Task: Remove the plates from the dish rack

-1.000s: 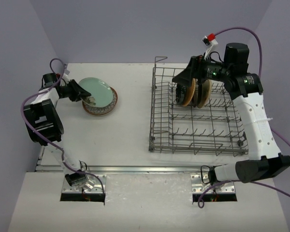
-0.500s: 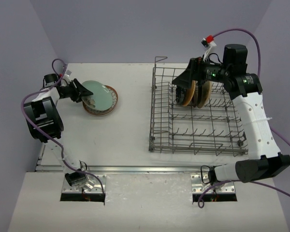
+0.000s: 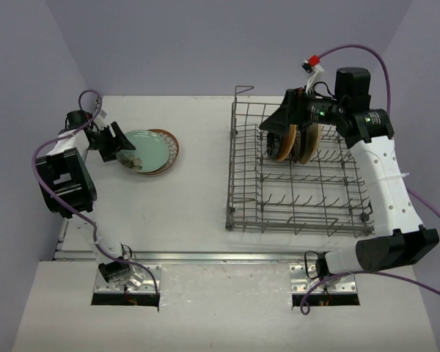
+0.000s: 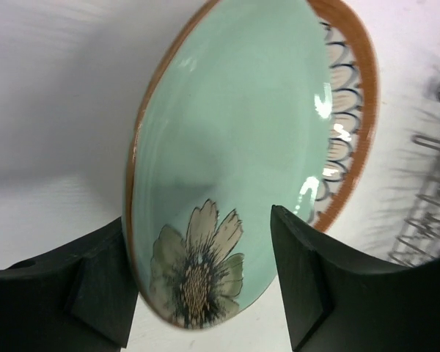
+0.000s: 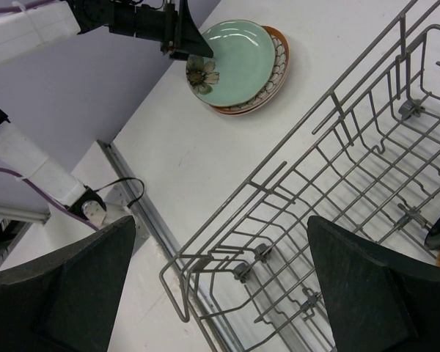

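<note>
From above, your left fingers sit at the pale green plate, which tops a stack on the worktop well left of the dish rack. Your right fingers hang over the tan-orange plate standing in the rack's far half. At the left wrist, the fingers are open with the green plate's rim between them. At the right wrist, the fingers are spread wide, gripping nothing, above the rack's wires.

Bright even light, soft shadows; L-wrist view blurry, glare on plate.
</note>
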Robot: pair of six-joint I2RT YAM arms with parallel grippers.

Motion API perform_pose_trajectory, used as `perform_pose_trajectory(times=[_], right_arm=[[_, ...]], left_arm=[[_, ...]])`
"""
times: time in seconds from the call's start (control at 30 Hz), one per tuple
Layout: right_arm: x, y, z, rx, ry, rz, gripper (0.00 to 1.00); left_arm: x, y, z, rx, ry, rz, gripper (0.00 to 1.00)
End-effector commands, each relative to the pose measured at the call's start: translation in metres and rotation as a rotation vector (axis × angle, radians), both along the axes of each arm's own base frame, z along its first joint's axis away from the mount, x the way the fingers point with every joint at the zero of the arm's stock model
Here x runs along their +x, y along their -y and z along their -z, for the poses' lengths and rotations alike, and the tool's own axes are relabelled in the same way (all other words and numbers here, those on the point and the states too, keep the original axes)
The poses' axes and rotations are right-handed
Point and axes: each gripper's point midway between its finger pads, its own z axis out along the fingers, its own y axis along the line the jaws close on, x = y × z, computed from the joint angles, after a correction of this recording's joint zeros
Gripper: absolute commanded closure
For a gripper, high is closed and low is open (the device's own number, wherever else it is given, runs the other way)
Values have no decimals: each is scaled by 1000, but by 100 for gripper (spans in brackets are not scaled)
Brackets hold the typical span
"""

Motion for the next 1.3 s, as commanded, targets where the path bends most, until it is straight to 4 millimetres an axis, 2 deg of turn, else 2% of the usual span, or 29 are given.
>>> perform_pose_trajectory(times=[0.0, 0.1, 0.27, 0.43, 0.77, 1.03, 1.1, 1.2, 1.27], right_arm=[[-2, -3, -20, 9, 73, -25, 1], [-2, -3, -20, 9, 71, -29, 1], [-2, -2, -20, 0, 78, -23, 1], [-2, -1, -14, -8, 67, -22, 1], [-2, 3, -9, -33, 68, -9, 1], [-3, 3, -8, -36, 66, -5, 1], [-3, 3, -7, -37, 64, -6, 1], [-3, 4, -5, -39, 58, -5, 1], [-3, 4, -4, -40, 56, -5, 1]], left_arm=[[15, -37, -46, 273, 105, -40, 36], [14, -48, -46, 362, 90, -61, 29], [15, -44, -42, 424, 76, -56, 28], [20, -30, -40, 449, 80, -30, 28], [27, 27, -30, 338, 101, 109, 28], [27, 35, -30, 313, 115, 135, 28], [28, 31, -37, 334, 131, 119, 29], [36, 4, -85, 489, 257, -4, 43], [34, -15, -106, 581, 282, -80, 55]])
